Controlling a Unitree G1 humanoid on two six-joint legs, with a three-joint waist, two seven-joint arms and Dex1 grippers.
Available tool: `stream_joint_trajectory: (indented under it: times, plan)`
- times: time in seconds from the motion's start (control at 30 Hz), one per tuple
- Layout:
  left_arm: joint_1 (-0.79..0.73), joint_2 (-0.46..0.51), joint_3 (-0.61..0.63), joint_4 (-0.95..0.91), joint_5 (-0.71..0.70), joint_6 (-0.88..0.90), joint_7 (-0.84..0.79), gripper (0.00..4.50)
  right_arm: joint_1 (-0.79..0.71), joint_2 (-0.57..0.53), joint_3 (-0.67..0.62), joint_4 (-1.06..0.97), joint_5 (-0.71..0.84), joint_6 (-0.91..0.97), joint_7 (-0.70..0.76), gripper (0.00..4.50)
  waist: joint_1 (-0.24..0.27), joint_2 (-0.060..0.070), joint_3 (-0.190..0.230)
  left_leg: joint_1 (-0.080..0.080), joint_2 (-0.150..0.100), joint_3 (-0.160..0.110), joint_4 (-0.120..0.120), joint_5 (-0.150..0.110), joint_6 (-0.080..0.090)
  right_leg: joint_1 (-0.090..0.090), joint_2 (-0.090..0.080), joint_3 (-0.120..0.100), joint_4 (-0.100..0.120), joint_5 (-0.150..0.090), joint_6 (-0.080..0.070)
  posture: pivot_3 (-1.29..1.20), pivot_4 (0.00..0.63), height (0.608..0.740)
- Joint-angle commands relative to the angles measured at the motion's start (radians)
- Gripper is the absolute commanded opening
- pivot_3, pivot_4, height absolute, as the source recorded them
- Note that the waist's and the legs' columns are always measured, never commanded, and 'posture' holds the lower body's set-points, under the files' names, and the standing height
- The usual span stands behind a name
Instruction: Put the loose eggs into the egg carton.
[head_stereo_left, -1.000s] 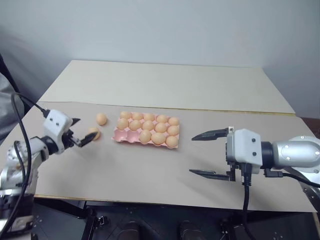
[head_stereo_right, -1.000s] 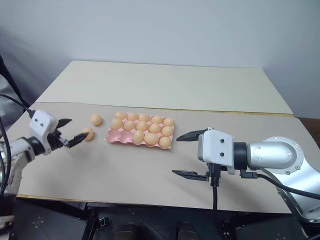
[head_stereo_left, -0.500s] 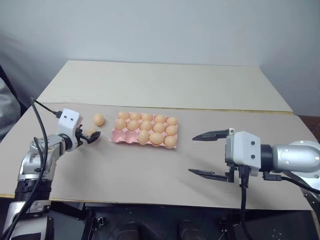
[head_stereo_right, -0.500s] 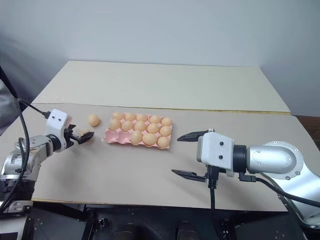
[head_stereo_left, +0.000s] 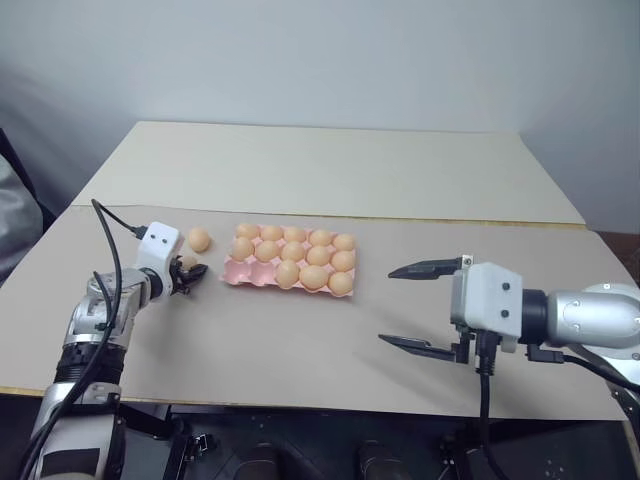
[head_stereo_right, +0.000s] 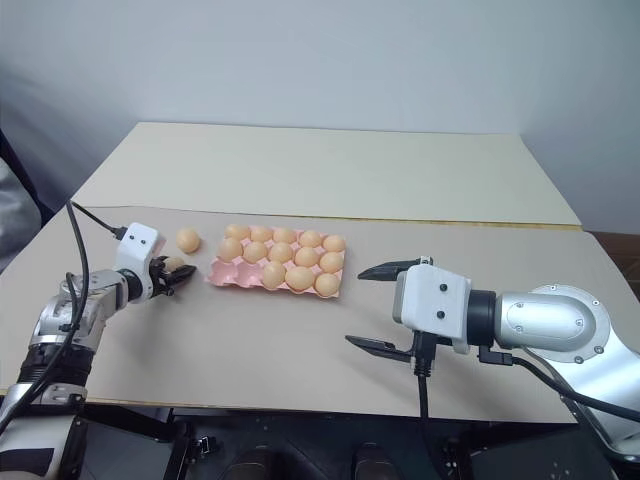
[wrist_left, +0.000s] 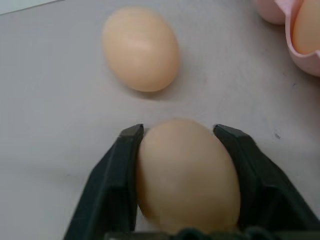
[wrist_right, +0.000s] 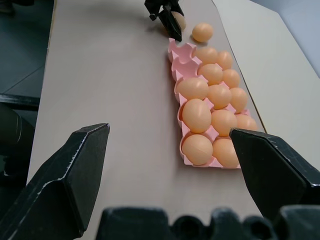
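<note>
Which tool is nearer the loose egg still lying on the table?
Left. The left tool is shut on the other egg right beside the loose egg. The right tool hangs open past the egg carton's far end.

The egg carton (head_stereo_left: 252, 271) is a flat pale pink, and the eggs (head_stereo_left: 293, 251) sitting in its cups are an even tan-orange with no speckles. The two loose eggs match them: one (head_stereo_left: 199, 239) on the table (head_stereo_left: 300, 340), one (wrist_left: 186, 175) between black fingers (wrist_left: 112, 185). The table's near sheet is greyish beige; its far part (head_stereo_left: 330, 170) is paler cream. Both grippers (head_stereo_left: 190, 270) (head_stereo_left: 418, 306) have black fingers on white housings, and the right arm (head_stereo_left: 595, 318) is silver-grey. The wall (head_stereo_left: 320, 60) is plain pale grey.
</note>
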Motion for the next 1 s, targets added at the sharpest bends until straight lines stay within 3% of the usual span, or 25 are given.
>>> stream_joint_trajectory:
  times: [0.03, 0.2, 0.43, 0.73, 1.0]
  plan:
    - [-0.004, 0.010, 0.008, 0.005, 0.021, -0.009, 0.018, 1.74, 0.002, -0.012, -0.046, -0.032, -0.002, 0.005, -0.013, 4.50, 0.000, 0.000, 0.000, 0.000, 0.000, 0.000, 0.000, 0.000, 0.000, 0.000, 0.000, 0.000, 0.000, 0.000, 0.000, 0.00, 0.150, 0.740]
    - [0.030, 0.046, 0.037, -0.093, -0.012, -0.036, -0.043, 1.72, 0.003, -0.011, -0.047, -0.032, -0.006, 0.007, -0.015, 4.50, -0.002, 0.000, 0.000, 0.000, 0.000, 0.000, 0.000, 0.000, 0.000, 0.000, 0.000, 0.000, 0.000, 0.000, 0.000, 0.00, 0.150, 0.740]
    - [0.190, 0.187, 0.147, -0.303, -0.173, -0.247, -0.384, 1.72, 0.011, -0.006, -0.043, -0.032, -0.021, 0.003, -0.018, 4.50, -0.004, 0.000, 0.000, -0.001, 0.001, 0.001, -0.001, 0.000, 0.000, -0.002, 0.000, 0.001, -0.001, 0.000, 0.000, 0.00, 0.150, 0.740]
    - [0.082, 0.108, 0.092, -0.200, -0.281, -0.351, -0.625, 1.72, 0.019, 0.013, -0.058, -0.052, -0.008, 0.013, -0.042, 4.50, 0.014, 0.000, 0.000, -0.001, 0.000, 0.001, -0.001, 0.000, 0.000, 0.001, 0.000, -0.001, -0.002, 0.000, 0.000, 0.00, 0.150, 0.740]
    - [-0.140, 0.012, -0.025, 0.101, -0.190, -0.496, -0.745, 1.72, 0.057, 0.002, -0.084, -0.095, -0.019, 0.036, -0.070, 4.50, 0.003, 0.000, 0.000, -0.001, 0.000, 0.000, 0.001, 0.000, 0.000, 0.001, 0.000, -0.001, -0.001, 0.000, 0.000, 0.00, 0.150, 0.740]
